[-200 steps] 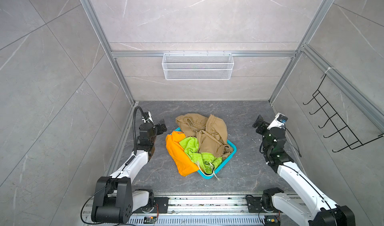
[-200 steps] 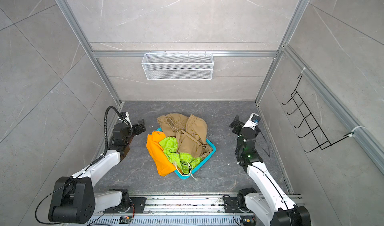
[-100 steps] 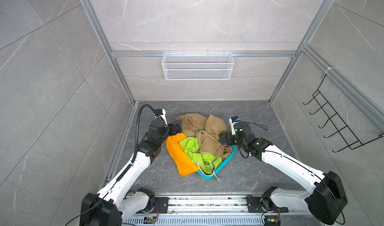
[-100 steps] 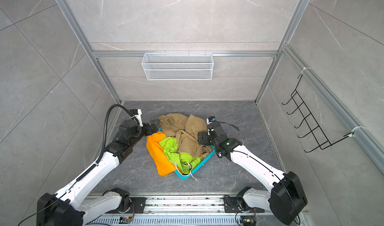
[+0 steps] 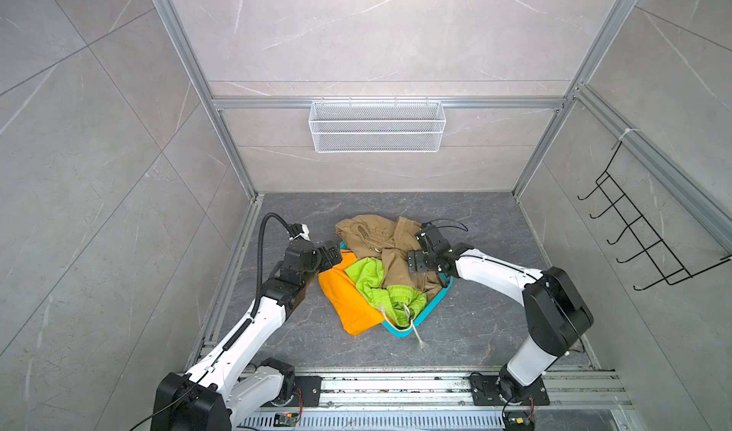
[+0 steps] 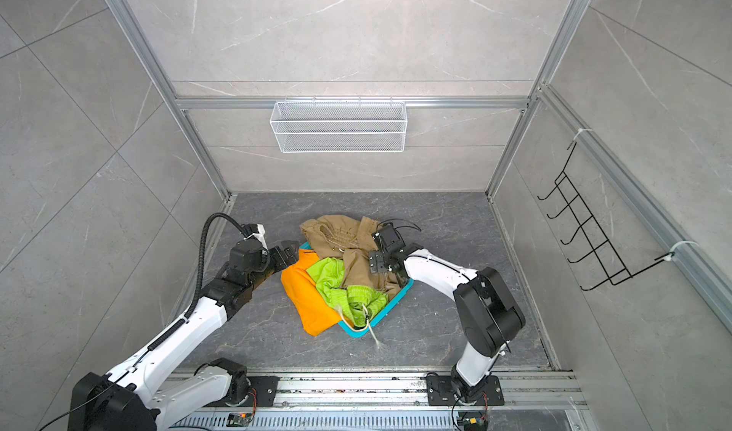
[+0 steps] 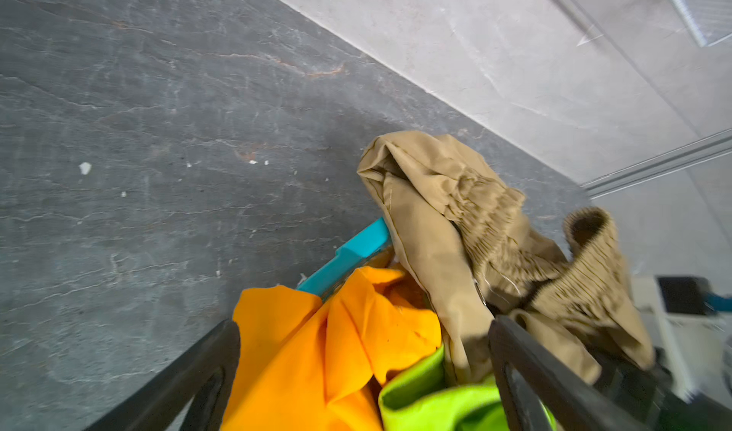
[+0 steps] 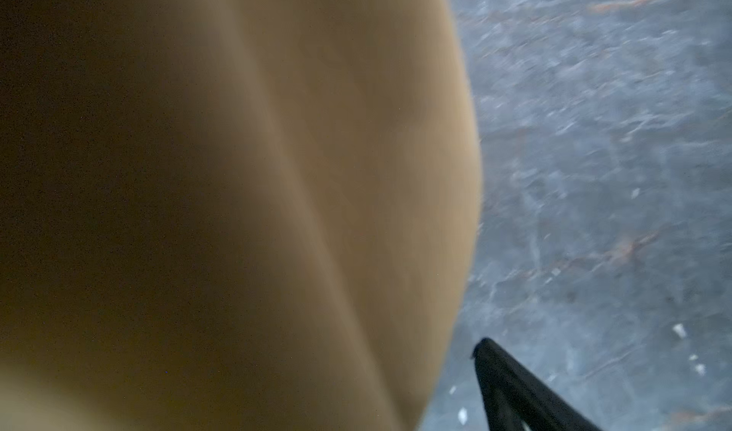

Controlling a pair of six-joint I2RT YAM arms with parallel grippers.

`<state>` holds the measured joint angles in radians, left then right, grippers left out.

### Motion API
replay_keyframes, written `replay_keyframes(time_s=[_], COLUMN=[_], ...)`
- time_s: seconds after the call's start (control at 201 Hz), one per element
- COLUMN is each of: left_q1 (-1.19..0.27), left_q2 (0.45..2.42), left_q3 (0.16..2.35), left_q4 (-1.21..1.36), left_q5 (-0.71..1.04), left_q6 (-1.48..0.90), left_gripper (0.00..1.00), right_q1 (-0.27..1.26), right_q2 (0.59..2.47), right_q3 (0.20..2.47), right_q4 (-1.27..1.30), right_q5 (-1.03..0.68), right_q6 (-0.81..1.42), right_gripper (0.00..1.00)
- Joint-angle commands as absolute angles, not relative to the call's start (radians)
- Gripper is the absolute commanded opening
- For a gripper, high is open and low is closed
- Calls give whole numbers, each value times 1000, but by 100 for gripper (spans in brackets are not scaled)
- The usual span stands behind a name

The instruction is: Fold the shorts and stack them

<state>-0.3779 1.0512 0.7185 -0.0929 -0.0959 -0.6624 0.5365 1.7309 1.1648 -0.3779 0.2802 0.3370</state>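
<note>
Draping teal basket (image 7: 348,252): khaki shorts (image 5: 372,231) (lettering unreadable).

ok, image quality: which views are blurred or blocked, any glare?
Right wrist view: khaki shorts fill most of it, out of focus and dark toward one edge; floor smeared by motion blur; one finger shows. Left wrist view: orange shorts and khaki folds sharp, near fingers soft. Both top views: sharp, evenly lit, no glare, lime green shorts not blown out.
</note>
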Motion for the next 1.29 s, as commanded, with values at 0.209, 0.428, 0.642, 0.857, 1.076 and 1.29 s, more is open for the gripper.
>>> replay_keyframes(time_s=[0.209,0.428,0.642,0.857,1.076,1.29], left_q1=[-404,-405,-405,-403,-403,-403], left_q2=[1059,1046,1006,939,914,926], left_q3=[832,838,814,788,753,755], left_q4=[-226,-269,-304,-375,-380,-378], left_q5=[4,4,-18,-66,-55,-35], left_q6=[-702,-720,-722,-715,-713,-699], left_gripper=[100,100,100,100,100,100], right_q1=[550,766,1012,1078,1077,1065], right_q2=[1565,1443,1569,1749,1849,1824], right_q3=[1381,1301,1296,1330,1379,1385], right_q4=[-628,-611,-581,-544,-555,-561], right_q5=[322,189,217,281,379,434], right_q6=[298,288,275,301,274,255], right_gripper=[100,100,96,87,83,84])
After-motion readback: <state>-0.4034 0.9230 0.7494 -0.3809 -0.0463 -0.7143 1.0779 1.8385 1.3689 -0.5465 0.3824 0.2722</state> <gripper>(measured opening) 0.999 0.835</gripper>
